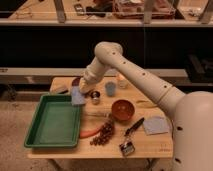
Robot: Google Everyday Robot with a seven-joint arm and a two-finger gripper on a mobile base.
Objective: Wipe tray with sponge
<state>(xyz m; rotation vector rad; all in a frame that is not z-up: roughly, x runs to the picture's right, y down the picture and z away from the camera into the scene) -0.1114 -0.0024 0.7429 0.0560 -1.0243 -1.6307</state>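
The green tray lies on the left side of the wooden table. Just over its far right corner hangs the light-blue sponge, with my gripper shut on it from above. The white arm reaches in from the right and bends down to that spot. The wrist hides the fingers' tips.
A dark grey block lies behind the tray. Right of the sponge stand a metal cup and a blue cup. An orange bowl, a carrot, grapes, a black-handled brush and a blue-grey cloth fill the table's right half.
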